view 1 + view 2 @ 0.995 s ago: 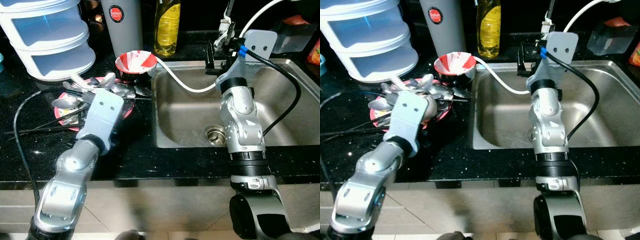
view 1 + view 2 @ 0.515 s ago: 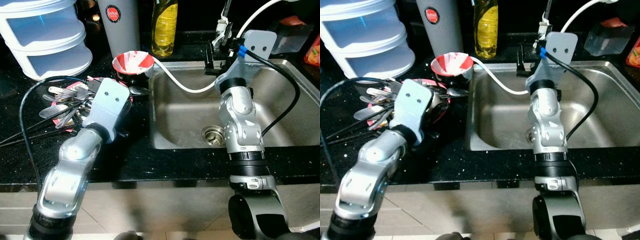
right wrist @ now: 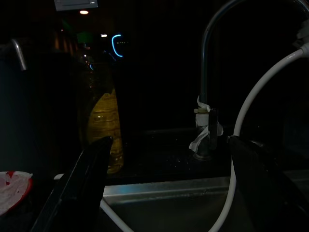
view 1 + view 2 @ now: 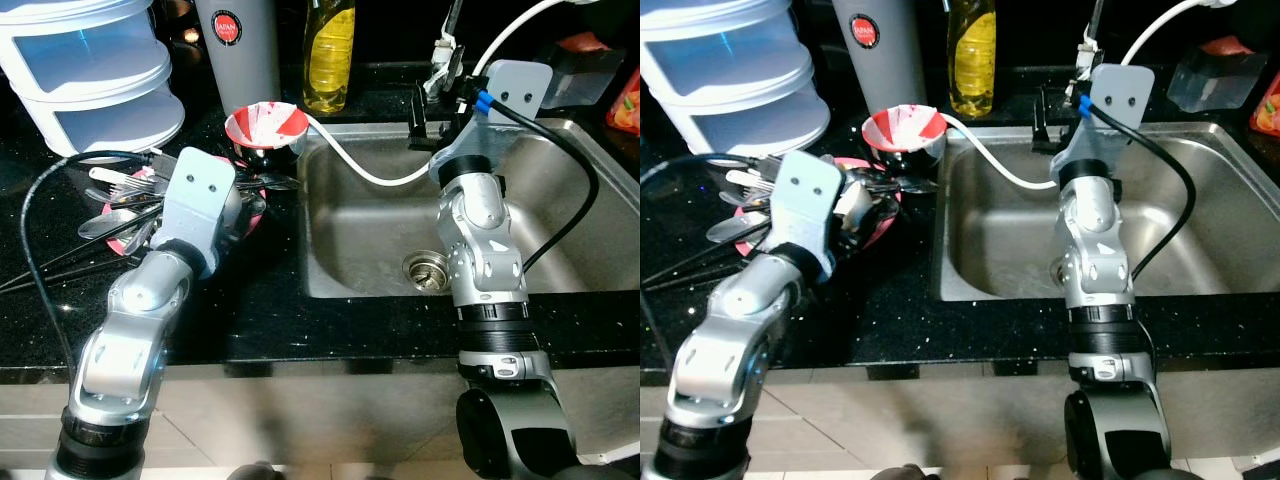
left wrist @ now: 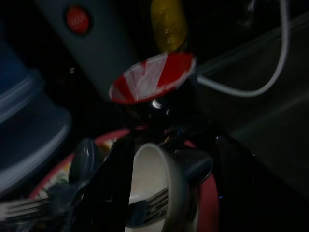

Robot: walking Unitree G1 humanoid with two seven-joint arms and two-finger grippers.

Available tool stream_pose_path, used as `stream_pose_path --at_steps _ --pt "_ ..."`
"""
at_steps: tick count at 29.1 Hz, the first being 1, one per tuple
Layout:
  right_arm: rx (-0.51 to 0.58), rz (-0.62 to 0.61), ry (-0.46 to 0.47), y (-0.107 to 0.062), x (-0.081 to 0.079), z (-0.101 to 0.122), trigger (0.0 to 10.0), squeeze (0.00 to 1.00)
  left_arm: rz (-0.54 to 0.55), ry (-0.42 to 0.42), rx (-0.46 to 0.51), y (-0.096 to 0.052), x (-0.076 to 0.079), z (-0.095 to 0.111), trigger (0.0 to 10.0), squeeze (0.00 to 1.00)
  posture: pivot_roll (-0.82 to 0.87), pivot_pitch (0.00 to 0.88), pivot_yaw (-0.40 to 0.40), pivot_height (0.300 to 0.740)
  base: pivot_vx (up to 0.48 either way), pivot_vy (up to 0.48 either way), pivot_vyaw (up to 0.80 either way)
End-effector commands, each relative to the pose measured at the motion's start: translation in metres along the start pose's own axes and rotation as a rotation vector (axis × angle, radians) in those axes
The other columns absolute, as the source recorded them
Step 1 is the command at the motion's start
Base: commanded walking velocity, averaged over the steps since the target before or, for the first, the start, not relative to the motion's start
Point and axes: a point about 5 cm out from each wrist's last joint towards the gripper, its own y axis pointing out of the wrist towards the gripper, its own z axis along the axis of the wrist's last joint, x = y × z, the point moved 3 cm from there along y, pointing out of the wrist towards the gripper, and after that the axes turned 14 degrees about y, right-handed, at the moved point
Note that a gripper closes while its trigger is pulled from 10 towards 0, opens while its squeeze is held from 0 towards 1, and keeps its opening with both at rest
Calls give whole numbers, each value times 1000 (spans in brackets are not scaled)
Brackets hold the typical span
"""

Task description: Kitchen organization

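The left gripper (image 5: 159, 193) is spread around a white cup (image 5: 154, 186) among cutlery on the pink plate (image 5: 208, 200); backing away is called for next. The right gripper (image 3: 169, 186) is held apart, idle before the tap (image 3: 208, 87).

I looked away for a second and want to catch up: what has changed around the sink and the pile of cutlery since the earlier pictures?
The left gripper has risen a little over the pink plate heaped with spoons and forks, its black fingers now astride a small white cup lying there; whether it grips is unclear. The right gripper stayed raised and open over the steel sink. The red-and-white bowl and yellow bottle kept their places.
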Motion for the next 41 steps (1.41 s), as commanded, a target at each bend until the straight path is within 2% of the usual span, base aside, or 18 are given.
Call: stream_pose_path --at_steps 1,3,4,8,9,10,11,13,15,17,22,25,28,32,38,39,40,41 --pt "-5 3 4 0 -2 -2 10000 0 -8 86 30 -14 -10 5 10000 0 125 0 18 740 0 0 0" --pt "-9 6 7 -1 -2 -3 10000 0 -47 149 22 -27 -15 5 10000 0 144 0 18 740 0 0 0" --pt "-9 6 7 -1 -2 -3 10000 0 -47 149 22 -27 -15 5 10000 0 144 0 18 740 0 0 0" --pt "-22 17 17 -1 -6 -8 10000 0 -228 295 -56 -66 -17 -2 10000 0 176 0 12 740 0 0 0" --pt "-22 17 17 -1 -6 -8 10000 0 -228 295 -56 -66 -17 -2 10000 0 176 0 12 740 0 0 0" --pt "-28 28 23 0 -10 -10 10000 0 -268 369 -107 -80 -19 -7 10000 0 190 0 9 740 0 0 0" --pt "-28 28 23 0 -10 -10 10000 0 -268 369 -107 -80 -19 -7 10000 0 190 0 9 740 0 0 0" --pt "-33 37 28 0 -12 -11 10000 0 -290 435 -149 -89 -19 -10 10000 0 202 0 5 740 0 0 0" --pt "-41 48 34 1 -15 -14 10000 0 -355 577 -235 -103 -18 -22 10000 0 218 0 -3 740 0 0 0" --pt "-49 57 40 1 -18 -16 10000 0 -419 669 -294 -113 -17 -32 10000 0 233 0 -10 740 0 0 0" --pt "-60 77 52 2 -25 -20 10000 0 -512 735 -355 -124 -15 -47 10000 0 248 0 -24 740 0 0 0" --pt "-60 85 57 3 -28 -20 10000 0 -536 758 -355 -124 -13 -52 10000 0 247 0 -27 740 0 0 0" --pt "-60 87 58 3 -29 -21 10000 0 -532 794 -333 -116 -10 -62 10000 0 241 0 -29 740 0 0 0" --pt "-49 83 53 3 -27 -18 10000 0 -508 871 -257 -97 -1 -78 10000 0 205 0 -23 740 0 0 0" --pt "-38 63 42 3 -20 -15 10000 0 -487 926 -182 -81 2 -85 10000 0 182 0 -10 740 0 0 0" --pt "-33 55 38 2 -17 -14 10000 0 -482 944 -143 -76 4 -87 7529 0 176 0 -5 740 0 0 0" --pt "-33 55 38 2 -17 -14 10000 0 -482 944 -143 -76 4 -87 7529 0 176 0 -5 740 0 0 0" --pt "-31 51 37 2 -17 -14 10000 0 -483 948 -127 -74 5 -88 3373 0 172 0 0 740 0 0 0"
